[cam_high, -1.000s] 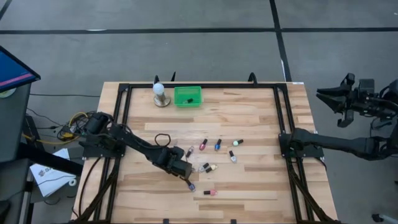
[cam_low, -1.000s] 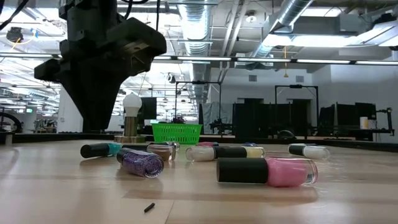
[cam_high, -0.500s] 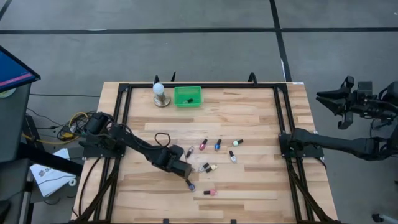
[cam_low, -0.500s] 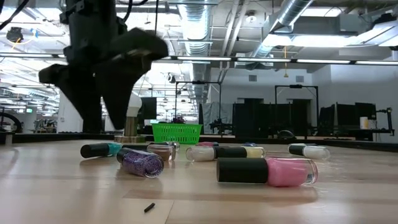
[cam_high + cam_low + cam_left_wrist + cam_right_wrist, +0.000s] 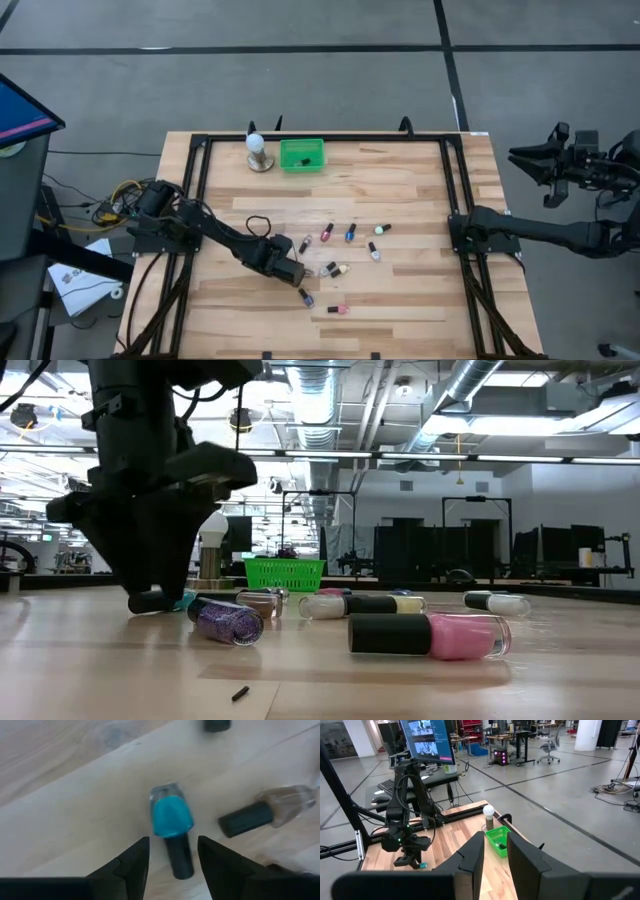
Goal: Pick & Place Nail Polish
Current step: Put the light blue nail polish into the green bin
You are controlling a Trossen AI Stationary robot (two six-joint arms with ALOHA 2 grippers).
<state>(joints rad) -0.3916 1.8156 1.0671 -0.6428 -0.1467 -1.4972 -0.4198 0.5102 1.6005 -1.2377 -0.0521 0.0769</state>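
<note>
Several tiny nail polish bottles lie on their sides in the middle of the wooden table (image 5: pixel 400 190). Among them are a purple one (image 5: pixel 307 298), a pink one (image 5: pixel 339 309) and a cream one (image 5: pixel 340 269). My left gripper (image 5: pixel 296 272) is open and low over a teal bottle (image 5: pixel 171 817), which lies flat. Its fingers stand on either side of the bottle's dark cap (image 5: pixel 180 861), apart from it. In the low view the fingertips (image 5: pixel 150 592) are close to the tabletop by the teal bottle (image 5: pixel 180 600). My right gripper (image 5: pixel 495 857) is only slightly open and waits off the table's right edge (image 5: pixel 525 158).
A green basket (image 5: pixel 301 154) with one bottle inside stands at the far edge, next to a white bulb on a round base (image 5: pixel 258 152). A clear bottle with a dark cap (image 5: pixel 265 812) lies close beside the teal one. A black frame (image 5: pixel 450 180) runs along the table's sides.
My left gripper has come down toward the tabletop over the teal bottle and shifted slightly toward the table's left edge. The bottles have stayed where they were.
</note>
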